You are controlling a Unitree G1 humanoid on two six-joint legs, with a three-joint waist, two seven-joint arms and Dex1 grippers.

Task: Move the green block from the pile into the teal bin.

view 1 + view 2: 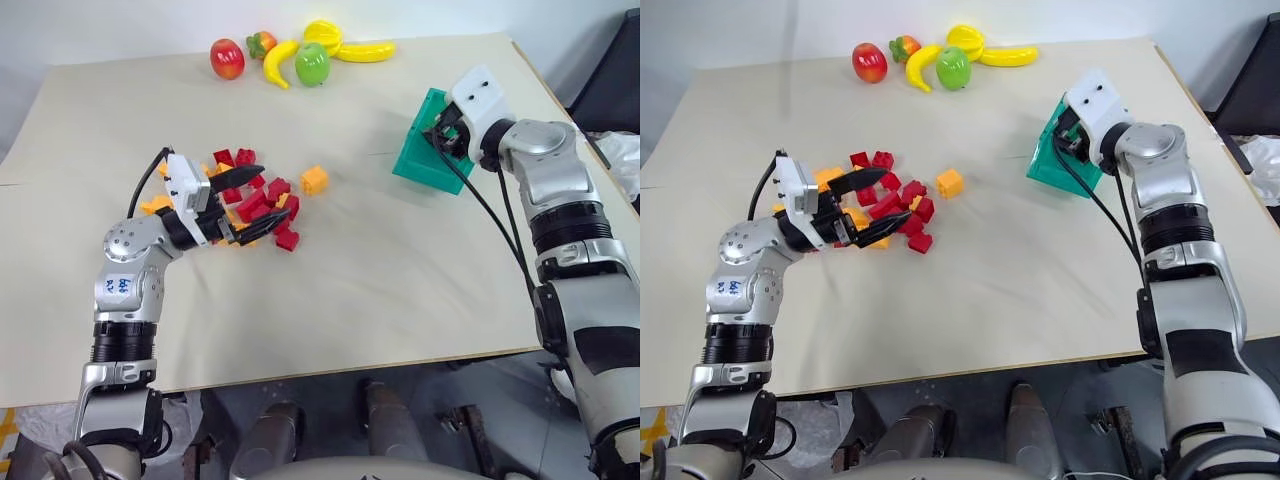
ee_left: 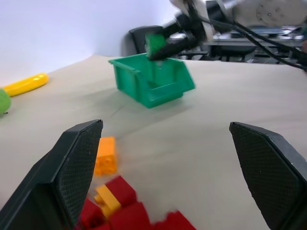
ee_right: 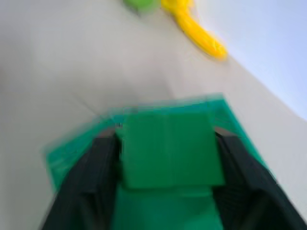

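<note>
The green block [image 3: 168,148] sits between the black fingers of my right gripper [image 3: 168,143], which is opening. It hangs just over the teal bin [image 1: 412,162], which stands at the right of the table. In the left wrist view the green block [image 2: 154,41] shows above the teal bin's [image 2: 144,88] open top. My left gripper [image 1: 272,195] is open, low over the pile [image 1: 287,238] of red and orange bricks left of centre, with nothing between its fingers.
One orange brick [image 1: 314,180] lies apart, to the right of the pile. Toy fruit lies at the far edge: a red apple [image 1: 227,58], bananas [image 1: 365,50] and a green apple [image 1: 312,65]. A black chair [image 1: 615,80] stands past the table's right edge.
</note>
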